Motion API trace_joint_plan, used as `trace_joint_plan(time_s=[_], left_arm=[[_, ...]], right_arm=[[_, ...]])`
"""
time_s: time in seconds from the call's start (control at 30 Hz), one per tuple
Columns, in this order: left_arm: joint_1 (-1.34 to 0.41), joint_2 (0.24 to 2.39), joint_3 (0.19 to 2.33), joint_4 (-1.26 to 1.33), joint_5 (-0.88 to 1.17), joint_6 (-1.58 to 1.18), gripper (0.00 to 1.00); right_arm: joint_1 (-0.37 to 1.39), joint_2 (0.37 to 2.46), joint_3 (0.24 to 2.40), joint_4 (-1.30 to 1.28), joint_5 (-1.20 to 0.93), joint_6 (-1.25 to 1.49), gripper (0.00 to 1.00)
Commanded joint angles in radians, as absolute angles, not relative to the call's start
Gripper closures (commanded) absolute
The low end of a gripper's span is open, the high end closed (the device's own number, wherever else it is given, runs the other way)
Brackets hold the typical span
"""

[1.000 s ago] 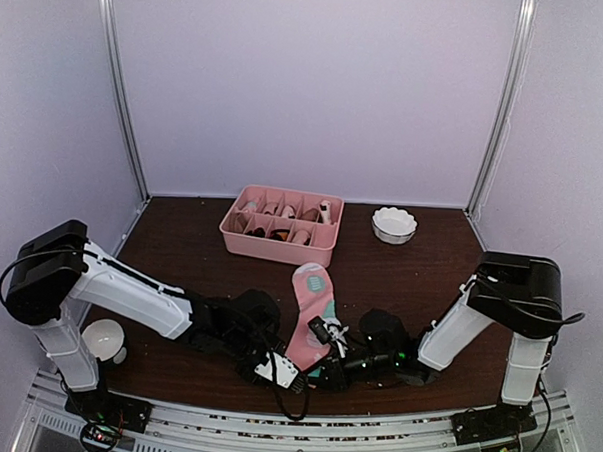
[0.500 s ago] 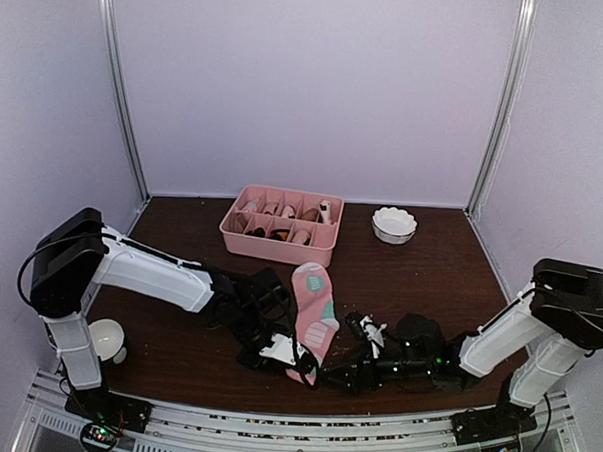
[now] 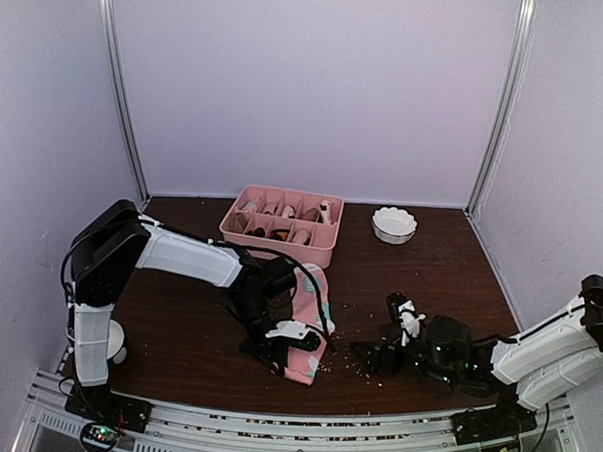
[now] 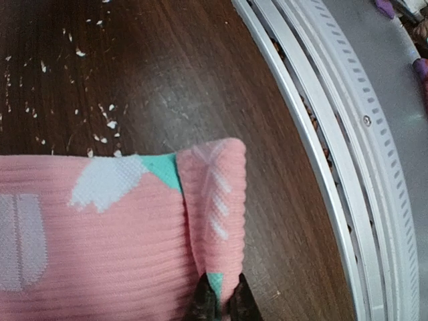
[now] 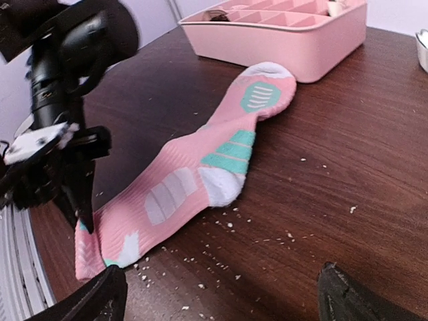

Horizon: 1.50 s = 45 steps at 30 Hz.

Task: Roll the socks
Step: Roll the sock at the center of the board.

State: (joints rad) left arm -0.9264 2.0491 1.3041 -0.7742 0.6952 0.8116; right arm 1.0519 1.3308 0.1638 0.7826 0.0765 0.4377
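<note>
Pink divided tray [image 3: 276, 248] at back, white bowl [image 3: 393, 234] near it, crumbs [image 5: 227, 224] on dark table [image 3: 180, 256]

One pink sock [image 3: 310, 321] is pinched in the left gripper [image 4: 221, 304]. Beyond it stands one pink divided tray [image 3: 275, 248]. One scalloped white bowl [image 3: 394, 226] far beyond the right gripper [image 5: 221, 297] and one plain white bowl [image 3: 119, 343] far to the left of the left gripper make two.

Left arm [image 3: 190, 258] and right arm [image 3: 542, 345] in glossy white shells over bulky black joint housings, thin black cable [image 3: 321, 302] by the left wrist, small green lights [image 3: 437, 370] on the right forearm, matte black blunt fingers [image 5: 93, 301] on the right gripper [image 5: 221, 271], white bracket [image 5: 37, 144] on the left gripper [image 4: 219, 302]
</note>
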Motion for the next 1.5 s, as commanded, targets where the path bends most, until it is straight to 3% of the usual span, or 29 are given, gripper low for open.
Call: trace_joint_plan(time_s=[0.0,0.17,0.5,0.9,1.23,1.33,1.47], left_arm=[[-0.895,2.127,1.364,-0.925,0.782,0.801,0.99],[-0.887,2.173,1.403,-0.937,0.790,0.759,1.00],[-0.878,2.246,1.463,-0.990,0.772,0.706,1.00],[-0.871,2.249,1.465,-0.991,0.773,0.702,1.00],[-0.871,2.250,1.478,-0.992,0.769,0.702,1.00],[-0.872,2.238,1.476,-0.984,0.760,0.700,0.94],[-0.871,2.163,1.409,-0.907,0.714,0.691,0.81]], right_arm=[[1.178,1.270,0.186,0.672,0.184,0.237,0.02],[1.313,1.367,0.218,0.748,0.128,0.102,0.17],[1.356,1.678,0.424,0.848,0.101,0.030,0.43],[1.348,1.795,0.494,0.842,0.040,0.066,0.58],[1.328,1.803,0.506,0.849,0.034,0.104,0.87],[1.300,1.813,0.516,0.828,0.016,0.165,1.00],[1.244,1.810,0.489,0.822,-0.043,0.273,1.00]])
